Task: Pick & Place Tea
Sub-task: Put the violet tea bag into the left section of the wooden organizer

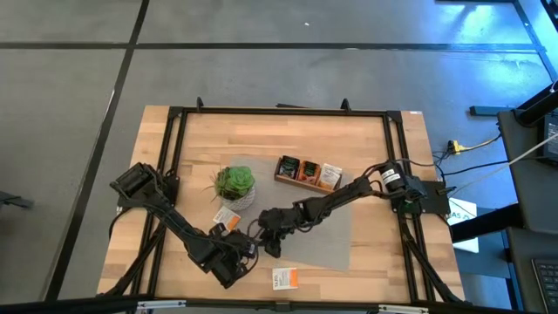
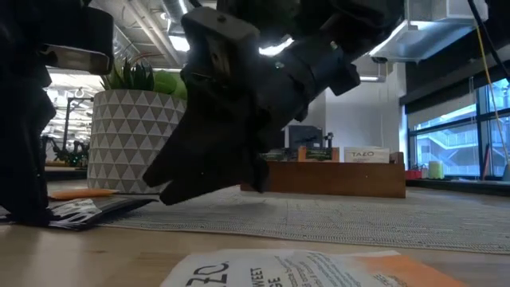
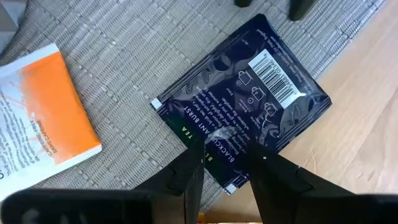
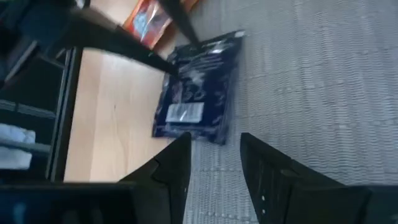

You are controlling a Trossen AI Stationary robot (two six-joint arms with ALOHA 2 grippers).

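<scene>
Nearest the table's front edge, a white-and-orange tea sachet (image 1: 285,278) lies flat on the bare wood, apart from both arms; in the low view it fills the foreground as a pale packet with an orange corner (image 2: 303,271). Just behind it the left gripper (image 1: 240,249) reaches in over the front left corner of the grey woven mat (image 1: 331,249). Its wrist camera shows its two dark fingers (image 3: 186,180) spread apart with a dark purple sachet (image 3: 245,127) lying between and just beyond the tips, partly on the mat and partly on the wood; the fingers are released and not closed on it. A white-and-orange sachet (image 3: 43,118) lies beside it on the mat. The right gripper (image 1: 270,231) hangs close to the left one over the same corner, its fingers (image 4: 171,171) also parted and holding nothing, with the same dark sachet (image 4: 196,87) lying past them. Farther back stands the potted plant (image 1: 235,185) in its patterned white pot, with another sachet (image 1: 227,215) at its foot. Farthest is the wooden box (image 1: 307,174), with sachets standing in its compartments.
</scene>
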